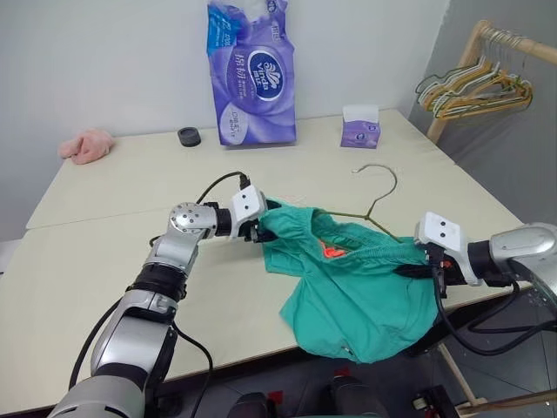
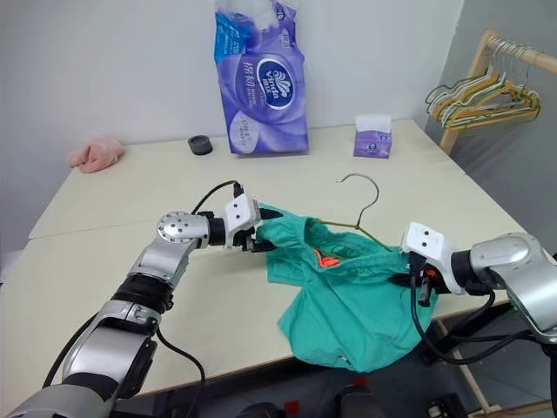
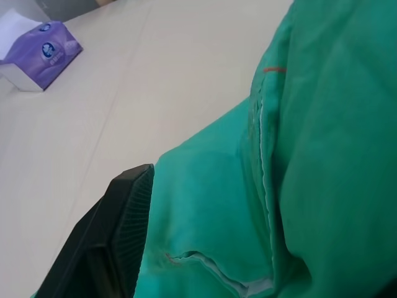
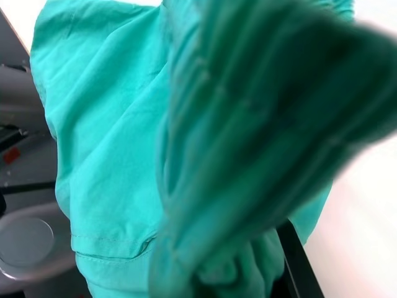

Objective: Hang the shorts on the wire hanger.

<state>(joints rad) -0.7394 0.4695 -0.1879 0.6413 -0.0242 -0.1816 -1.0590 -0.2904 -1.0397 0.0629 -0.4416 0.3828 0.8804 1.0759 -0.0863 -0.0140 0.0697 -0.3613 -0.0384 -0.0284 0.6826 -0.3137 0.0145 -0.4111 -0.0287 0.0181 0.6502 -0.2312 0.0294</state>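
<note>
Teal shorts (image 1: 357, 287) span our two end effectors at the surface's near edge, waistband running left to right over the wire hanger (image 1: 370, 205); left end effector (image 1: 258, 232) released, right end effector (image 1: 426, 266) clenched on the waistband

A cream surface (image 1: 104, 200), made of two panels joined by a seam, is set against a plain white wall (image 1: 104, 61). At the right, a grey wall (image 1: 522, 148) is seen behind a wooden rack (image 1: 470, 52) hung with yellow and green hangers (image 1: 474, 91). Dark floor (image 1: 487, 383) is visible past the near edge. Light is even and soft.
</note>
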